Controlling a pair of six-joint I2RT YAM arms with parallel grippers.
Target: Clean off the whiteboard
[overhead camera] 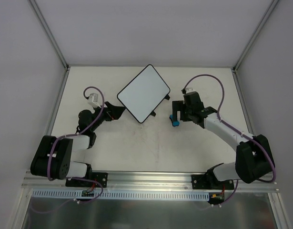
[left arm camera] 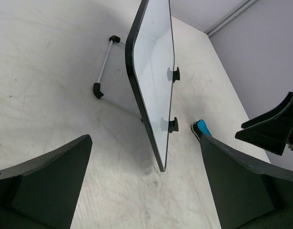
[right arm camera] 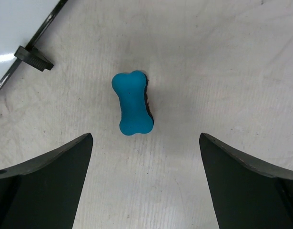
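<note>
**Top view.** One flat white rectangular whiteboard with rounded corners and a thin black rim is propped at a tilt on a stand on the off-white tabletop, toward the far side and turned corner-on like a diamond. Two small black tabs stick out from its lower right edge. Two arms reach in from the near edge. The left end effector sits just beside the board's left corner. The right end effector is near the board's right side. One small blue bone-shaped eraser lies on the tabletop at the right end effector's fingertips.

**Left wrist view.** The whiteboard appears steeply tilted, almost edge-on, with both tabs on its right edge. Thin silver rods with two black caps, part of its stand, show beyond its rim. The left end effector has its two dark fingers spread wide, with only the whiteboard's lower corner and bare tabletop showing between them. The blue eraser peeks out beside the right-hand finger, and the right end effector shows at the frame's edge.

**Right wrist view.** The right end effector is also wide open and holds nothing. The blue eraser lies ahead of the gap, clear of both fingers, with a dark layer along one side. One corner of the whiteboard with one tab fills the upper left.
</note>
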